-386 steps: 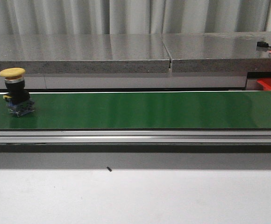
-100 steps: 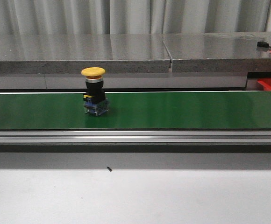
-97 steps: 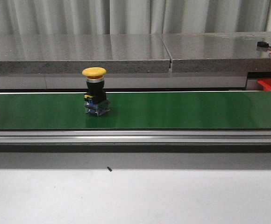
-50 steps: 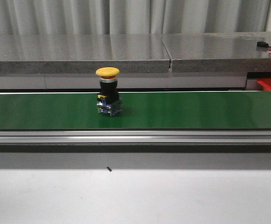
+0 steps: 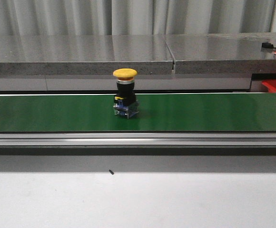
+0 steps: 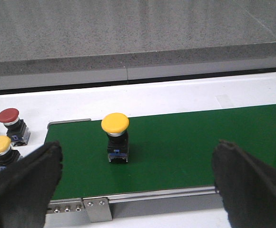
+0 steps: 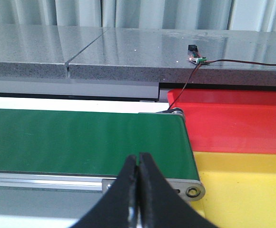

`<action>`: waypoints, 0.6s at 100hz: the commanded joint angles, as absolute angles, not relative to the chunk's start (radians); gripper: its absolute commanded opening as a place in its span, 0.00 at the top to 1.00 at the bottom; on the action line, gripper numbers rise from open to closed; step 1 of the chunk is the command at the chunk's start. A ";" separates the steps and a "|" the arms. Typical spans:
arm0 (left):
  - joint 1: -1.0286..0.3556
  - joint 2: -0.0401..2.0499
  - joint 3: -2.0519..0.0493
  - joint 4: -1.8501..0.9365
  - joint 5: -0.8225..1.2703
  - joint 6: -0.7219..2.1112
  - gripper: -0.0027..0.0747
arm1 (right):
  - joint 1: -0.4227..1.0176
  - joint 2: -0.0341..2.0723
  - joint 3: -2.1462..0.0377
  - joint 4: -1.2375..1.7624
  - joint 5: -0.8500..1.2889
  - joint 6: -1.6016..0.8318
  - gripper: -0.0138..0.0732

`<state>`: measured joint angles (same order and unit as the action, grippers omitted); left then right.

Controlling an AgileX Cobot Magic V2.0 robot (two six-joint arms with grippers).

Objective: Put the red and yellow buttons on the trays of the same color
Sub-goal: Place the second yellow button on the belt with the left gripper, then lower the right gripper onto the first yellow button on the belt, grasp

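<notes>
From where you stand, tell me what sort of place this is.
Probably a factory-style sorting bench or test cell: a green conveyor belt carries a yellow button, with red tray and yellow tray at its end.

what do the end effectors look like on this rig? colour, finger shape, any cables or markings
Both are black. The left end effector has two broad, blunt fingers with a matte, slightly fuzzy look. The right end effector has smooth, glossier fingers tapering to narrow tips. No cables or markings show on either; the arms themselves are out of view.
</notes>
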<state>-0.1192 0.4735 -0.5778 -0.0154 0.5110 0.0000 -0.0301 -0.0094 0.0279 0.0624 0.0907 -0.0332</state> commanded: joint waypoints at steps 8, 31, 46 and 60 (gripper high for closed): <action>-0.128 0.388 -0.542 -0.055 0.437 -0.008 0.40 | -0.037 -0.024 0.011 0.058 0.010 -0.033 0.92; -0.128 0.353 -0.524 -0.060 0.433 -0.008 0.95 | -0.037 -0.024 0.010 0.057 -0.119 -0.033 0.92; -0.128 0.353 -0.524 -0.060 0.433 -0.008 0.99 | -0.037 -0.024 -0.003 0.076 -0.193 -0.033 0.92; -0.128 0.353 -0.524 -0.060 0.433 -0.008 0.99 | -0.037 -0.012 -0.090 0.114 -0.090 -0.033 0.92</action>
